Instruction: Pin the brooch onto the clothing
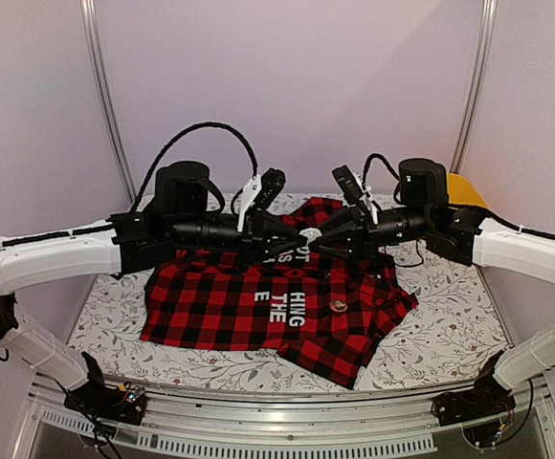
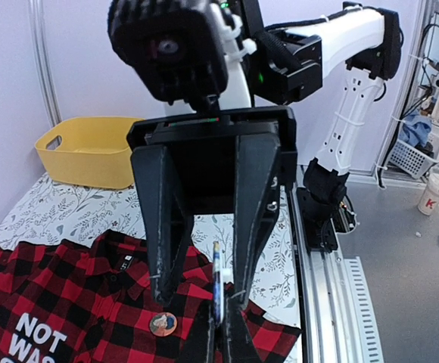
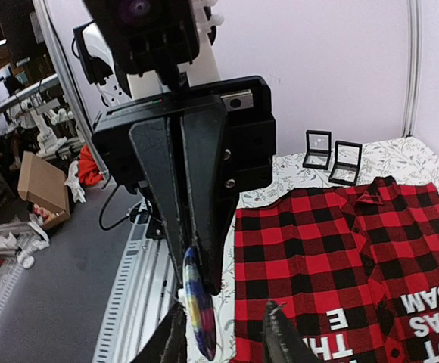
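From the left of the frame, the left arm is reaching toward the centre. Its left end effector (image 1: 292, 232) is clamping a round brooch (image 1: 308, 232) edge-on between fingers pressed nearly together. The brooch is hanging in the air just above centre frame, over the collar end of the shirt.

The shirt (image 1: 220, 301), red-and-black checked with white block letters, is lying spread across the middle of the frame on the floral-patterned table (image 1: 440, 316).

From the right, the right end effector (image 1: 323, 234) is facing the left one. Its fingers are standing apart on either side of the brooch and gripping nothing.

Right of centre, a second brooch (image 1: 338, 305), small and coppery, is sitting on the shirt. At the upper right, a yellow basket (image 1: 464, 189) is peeking out behind the right arm.
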Robot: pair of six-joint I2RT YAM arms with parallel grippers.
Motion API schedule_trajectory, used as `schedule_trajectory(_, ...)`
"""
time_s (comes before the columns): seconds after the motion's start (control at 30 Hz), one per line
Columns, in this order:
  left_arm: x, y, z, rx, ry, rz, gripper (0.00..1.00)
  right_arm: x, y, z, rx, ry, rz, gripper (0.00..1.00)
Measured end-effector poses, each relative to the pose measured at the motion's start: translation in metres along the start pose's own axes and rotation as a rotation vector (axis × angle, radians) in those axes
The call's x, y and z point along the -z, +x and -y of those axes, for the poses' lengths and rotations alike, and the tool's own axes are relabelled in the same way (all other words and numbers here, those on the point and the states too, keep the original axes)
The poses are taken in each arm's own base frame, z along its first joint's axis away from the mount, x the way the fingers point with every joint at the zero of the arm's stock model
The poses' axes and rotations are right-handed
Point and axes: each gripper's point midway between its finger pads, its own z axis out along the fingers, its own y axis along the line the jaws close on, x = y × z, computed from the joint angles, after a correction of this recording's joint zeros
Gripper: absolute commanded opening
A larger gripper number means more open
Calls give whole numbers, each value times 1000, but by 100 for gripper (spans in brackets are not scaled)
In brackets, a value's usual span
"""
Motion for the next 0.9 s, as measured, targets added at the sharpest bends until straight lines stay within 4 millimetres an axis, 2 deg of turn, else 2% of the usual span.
schedule_trajectory(0.1, 4, -6, 3, -26, -11, 7, 0, 2, 2, -5, 29, -20, -9, 52)
schedule_trajectory(0.2, 12, -16, 4, -57, -36, 27, 0, 9, 4, -12, 64, -20, -14, 55)
schedule_trajectory(0.3, 17, -20, 2, -74, -57, 32, 0, 20, -5, -21, 120, -3, 1, 52)
schedule_trajectory(0.47, 17, -12, -1, -72, -73, -2, 0, 26, -21, -20, 163, 47, 42, 41)
schedule_trajectory(0.67, 17, -11, -1, -71, -78, -7, 0, 18, -21, -10, 143, 70, 57, 39)
schedule_trajectory(0.83, 16, -9, -2, -69, -76, -10, 0, 4, -10, -7, 116, 49, 34, 26)
schedule_trajectory(0.9, 15, -9, -1, -68, -74, -11, 0, 0, -8, -6, 114, 43, 28, 24)
